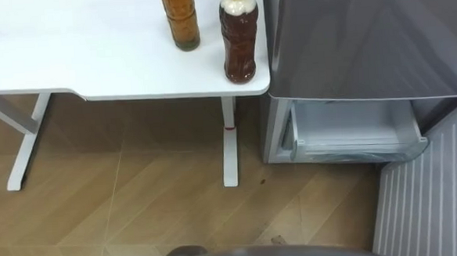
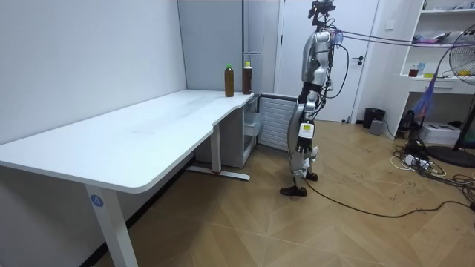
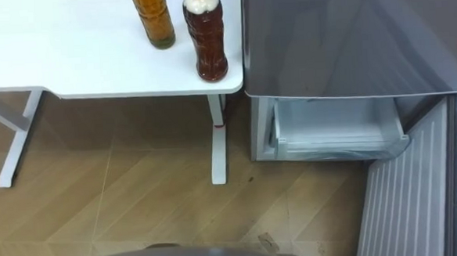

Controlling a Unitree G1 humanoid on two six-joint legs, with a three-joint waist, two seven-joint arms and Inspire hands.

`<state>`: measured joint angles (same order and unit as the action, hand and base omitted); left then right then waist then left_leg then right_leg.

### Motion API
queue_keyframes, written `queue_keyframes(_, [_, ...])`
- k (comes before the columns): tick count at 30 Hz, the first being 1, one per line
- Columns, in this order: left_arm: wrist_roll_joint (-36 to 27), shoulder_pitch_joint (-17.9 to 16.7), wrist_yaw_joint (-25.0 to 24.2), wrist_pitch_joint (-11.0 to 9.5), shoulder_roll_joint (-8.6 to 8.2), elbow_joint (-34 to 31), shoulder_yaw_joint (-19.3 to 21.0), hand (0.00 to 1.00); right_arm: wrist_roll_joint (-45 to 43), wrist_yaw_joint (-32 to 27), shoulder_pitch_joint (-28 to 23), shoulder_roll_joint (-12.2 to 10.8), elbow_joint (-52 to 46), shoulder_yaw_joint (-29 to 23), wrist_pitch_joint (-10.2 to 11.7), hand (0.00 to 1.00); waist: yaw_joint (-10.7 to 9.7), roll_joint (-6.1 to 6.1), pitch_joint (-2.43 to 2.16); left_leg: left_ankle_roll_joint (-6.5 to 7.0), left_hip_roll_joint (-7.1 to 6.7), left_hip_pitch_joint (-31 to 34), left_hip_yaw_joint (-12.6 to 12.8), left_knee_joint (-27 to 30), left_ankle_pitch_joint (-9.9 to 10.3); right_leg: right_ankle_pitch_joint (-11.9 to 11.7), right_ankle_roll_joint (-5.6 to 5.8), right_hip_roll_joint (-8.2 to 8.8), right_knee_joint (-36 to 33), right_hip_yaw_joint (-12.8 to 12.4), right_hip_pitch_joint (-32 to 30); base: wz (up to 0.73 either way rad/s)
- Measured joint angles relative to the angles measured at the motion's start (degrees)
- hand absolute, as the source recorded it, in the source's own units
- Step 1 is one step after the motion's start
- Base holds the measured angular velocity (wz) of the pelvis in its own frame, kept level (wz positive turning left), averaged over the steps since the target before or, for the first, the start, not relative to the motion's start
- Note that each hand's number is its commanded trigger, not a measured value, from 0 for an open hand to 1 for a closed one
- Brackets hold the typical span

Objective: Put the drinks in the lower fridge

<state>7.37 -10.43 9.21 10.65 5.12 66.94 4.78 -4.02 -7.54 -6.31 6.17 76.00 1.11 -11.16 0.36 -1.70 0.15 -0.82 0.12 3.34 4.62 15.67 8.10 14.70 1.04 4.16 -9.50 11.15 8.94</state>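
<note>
White table [image 1: 68, 50] on wood floor [image 1: 123, 212], grey fridge [image 1: 365, 34] at 3 o'clock; at the table's corner beside it, amber bottle [image 1: 180, 19] and yellow-capped bottle [image 1: 240, 37], upright, near each other; at 4 o'clock, lower compartment [image 1: 354, 133] open, ribbed door [image 1: 428, 196] swung wide; in the room view, fan [image 2: 462, 59] and shelves [image 2: 438, 80] at 3 o'clock; left hand [image 2: 306, 90] and right hand [image 2: 326, 87] by the hips, the left empty, the right's grasp impossible to tell.

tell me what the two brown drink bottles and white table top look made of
Yellow-capped brown drink bottle: probably clear glossy plastic; liquid shows through. Amber drink bottle: likely the same. White table top: smooth matte laminate or painted board, judging by its thin edge.
</note>
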Motion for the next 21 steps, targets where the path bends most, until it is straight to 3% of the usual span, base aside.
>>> queue_keyframes(3, [-5.5, -0.4, 4.0, -1.2, -0.02, -0.1, 4.2, 0.00, 0.0, -0.4, 0.1, 0.0, 0.3, -0.4, 0.5, 0.00, -0.1, -0.03, -0.03, 0.00, -0.05, 0.0, 0.0, 0.0, 0.0, 0.0, 0.00, 0.06, 0.0, 0.4, 0.1, 0.00])
queue_keyframes(8, [-23.5, -0.1, 11.5, -4.8, -0.05, -1.9, 11.1, 0.00, -0.1, -0.7, 0.1, 0.2, 0.3, -2.4, 1.1, 0.00, 0.1, 0.11, -0.05, 0.00, -0.09, -0.1, -0.1, -0.1, 0.0, 0.0, 0.00, 0.11, -0.2, 0.3, 0.1, 0.00])
queue_keyframes(12, [-34.2, -0.5, 15.1, -7.2, -0.16, -5.4, 12.6, 0.00, 1.4, -1.2, -0.1, 0.8, 0.2, -3.6, 2.0, 0.00, 0.7, 0.43, -0.08, 0.00, -0.09, -0.2, 0.1, -0.3, 0.0, 0.0, 0.01, 0.12, -0.2, 0.1, 0.1, -0.01])
queue_keyframes(14, [-42.4, -0.3, 17.4, -8.7, -0.21, -8.2, 15.5, 0.00, 2.8, -1.4, -0.1, 1.2, 0.0, -4.9, 2.7, 0.00, 1.7, 0.76, -0.19, 0.00, -0.10, -0.6, 0.3, -0.7, 0.0, 0.0, 0.01, 0.21, -0.2, 0.1, 0.2, -0.05])
queue_keyframes(17, [-51.1, -0.2, 20.4, -11.0, -0.14, -10.3, 18.2, 0.00, 3.6, -1.5, -0.1, 1.9, -0.6, -5.2, 3.8, 0.00, 1.8, 1.05, -0.12, 0.00, -0.18, -0.8, 0.3, -1.0, 0.0, 0.0, 0.00, 0.31, -0.2, 0.1, 0.2, 0.00])
queue_keyframes(21, [-57.0, -0.5, 24.2, -12.0, -0.12, -12.9, 18.4, 0.00, 3.2, -1.4, 0.2, 2.2, -1.2, -5.3, 4.2, 0.00, 1.7, 1.49, -0.13, 0.00, -0.35, -0.8, 0.3, -1.1, 0.0, 0.0, 0.07, 0.45, -0.2, 0.1, 0.1, 0.00])
